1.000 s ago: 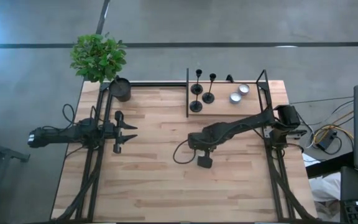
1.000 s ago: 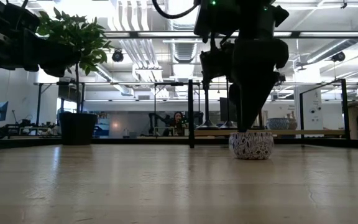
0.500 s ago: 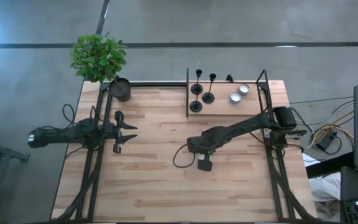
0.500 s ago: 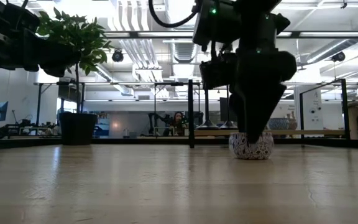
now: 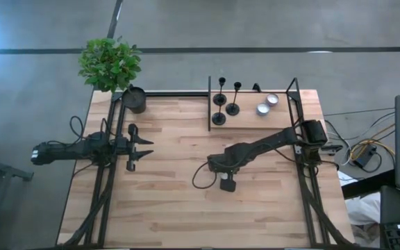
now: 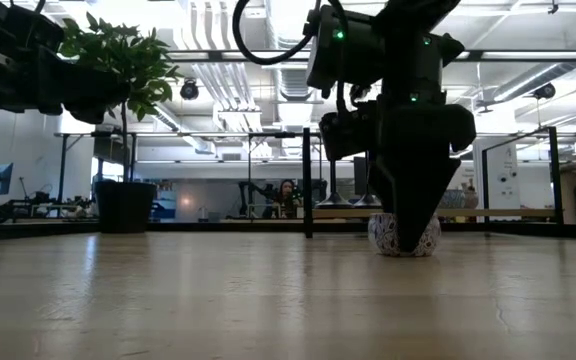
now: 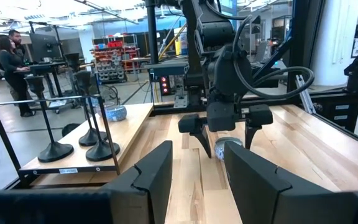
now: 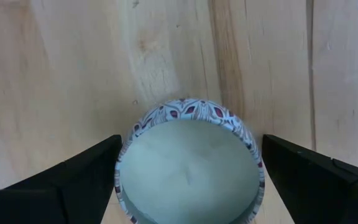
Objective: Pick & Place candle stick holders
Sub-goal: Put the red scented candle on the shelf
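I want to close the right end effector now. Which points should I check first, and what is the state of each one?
1. Right end effector open: ok, its fingers stand apart.
2. Patterned candle tin centred between the fingers: ok, one finger shows on each side in the right wrist view.
3. Fingers low enough: ok, in the low view they overlap the tin; touching the table, cannot tell.
4. Left end effector out of the way: ok, open, at the table's left side.
5. Target matches the task: not ok, the three candle stick holders stand on the shelf at the far edge, and the tin is not one of them.
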Controlling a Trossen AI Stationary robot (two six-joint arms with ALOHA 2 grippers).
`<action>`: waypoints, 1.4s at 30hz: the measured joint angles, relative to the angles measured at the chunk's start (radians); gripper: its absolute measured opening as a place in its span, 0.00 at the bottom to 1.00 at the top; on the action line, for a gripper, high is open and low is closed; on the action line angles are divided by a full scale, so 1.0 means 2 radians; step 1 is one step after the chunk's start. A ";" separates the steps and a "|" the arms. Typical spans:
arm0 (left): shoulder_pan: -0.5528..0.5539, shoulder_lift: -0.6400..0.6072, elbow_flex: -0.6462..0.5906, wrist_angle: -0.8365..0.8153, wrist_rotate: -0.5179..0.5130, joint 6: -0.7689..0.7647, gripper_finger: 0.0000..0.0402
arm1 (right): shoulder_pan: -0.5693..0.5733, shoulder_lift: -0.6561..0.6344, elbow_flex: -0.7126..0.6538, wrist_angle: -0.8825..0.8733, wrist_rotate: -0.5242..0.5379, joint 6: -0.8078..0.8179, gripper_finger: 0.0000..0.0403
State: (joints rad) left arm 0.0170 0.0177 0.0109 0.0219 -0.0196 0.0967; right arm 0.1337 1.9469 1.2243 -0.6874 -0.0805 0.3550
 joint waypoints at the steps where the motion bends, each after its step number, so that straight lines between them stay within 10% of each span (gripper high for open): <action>1: 0.000 0.000 0.000 0.000 0.000 0.000 0.38 | 0.000 0.000 0.000 0.000 0.000 0.000 0.94; 42: 0.000 0.000 0.000 0.000 0.000 0.000 0.38 | -0.003 -0.016 -0.004 -0.013 0.018 0.022 0.72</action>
State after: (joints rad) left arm 0.0174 0.0177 0.0109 0.0218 -0.0196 0.0964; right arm 0.1278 1.9140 1.2154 -0.7137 -0.0441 0.3997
